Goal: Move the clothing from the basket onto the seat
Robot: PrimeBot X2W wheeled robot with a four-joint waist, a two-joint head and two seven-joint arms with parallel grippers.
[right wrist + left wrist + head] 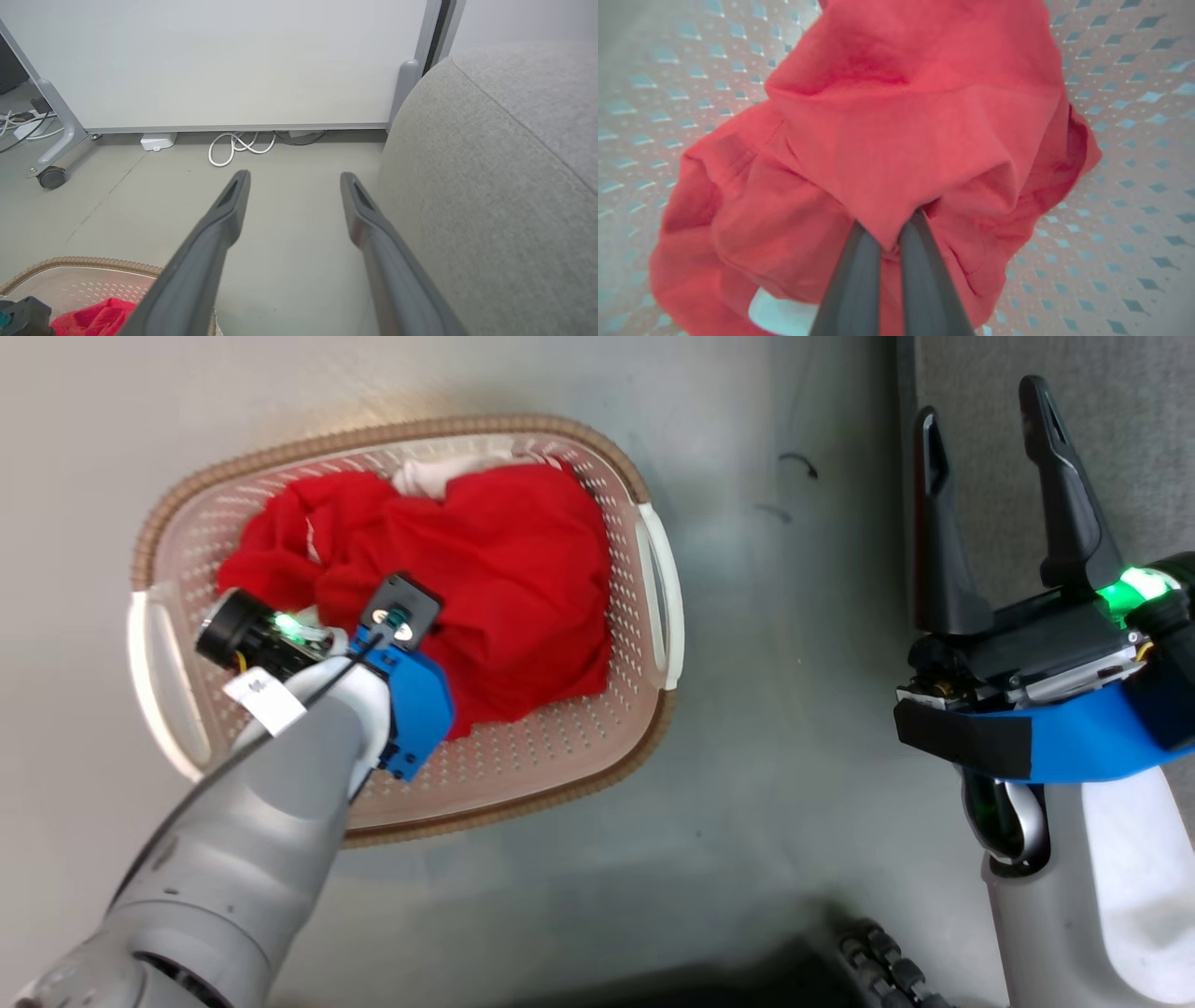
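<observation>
Head view: the basket [546, 747] sits on the grey floor [794, 709], and the red clothing [504, 579] lies bunched inside it, filling most of the bottom, with a strip of white trim [439, 476] at the far wall. The left arm [280, 775] reaches down over the basket's near left part, and its wrist covers the left jaws, so their state cannot be read here. The right jaws hover well apart from the basket, over the floor at the edge of the seat [1130, 448], their two dark fingers [943, 551] spread and holding nothing.

Left wrist view: here the left jaws show. Their fingers [852, 284] are pressed nearly together, pinching a fold of the clothing between the tips. The perforated basket wall [1125, 154] surrounds the cloth on all sides, and a white patch [780, 315] peeks from under the red.

Right wrist view: the spread fingers [201, 261] point across bare floor toward a white panel [233, 60] on a caster [51, 177], with a coiled white cable [233, 149] beneath it. The seat's rounded grey side [490, 186] rises just beside the right finger. The basket's brown rim [84, 263] and some red clothing [93, 317] sit at the lower left corner.
</observation>
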